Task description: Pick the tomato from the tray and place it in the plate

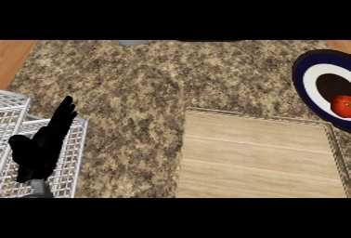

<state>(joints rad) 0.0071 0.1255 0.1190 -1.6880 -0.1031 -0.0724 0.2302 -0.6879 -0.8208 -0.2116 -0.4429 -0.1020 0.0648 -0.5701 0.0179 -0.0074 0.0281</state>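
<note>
Speckled counter [137, 88]; tomato [342, 106] in plate [302, 70]; wooden tray [260, 160]; left hand [40, 149] straight-fingered

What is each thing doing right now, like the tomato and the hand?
Tomato: lying in the plate, not held.
Plate: flat on the counter, partly cut off at the view's right edge.
Tray: flat on the counter, no tomato on it.
Left hand: open, fingers straight, over the rack, holding nothing.
Rack: standing at the left edge of the view.
Right hand: not in view.
</note>
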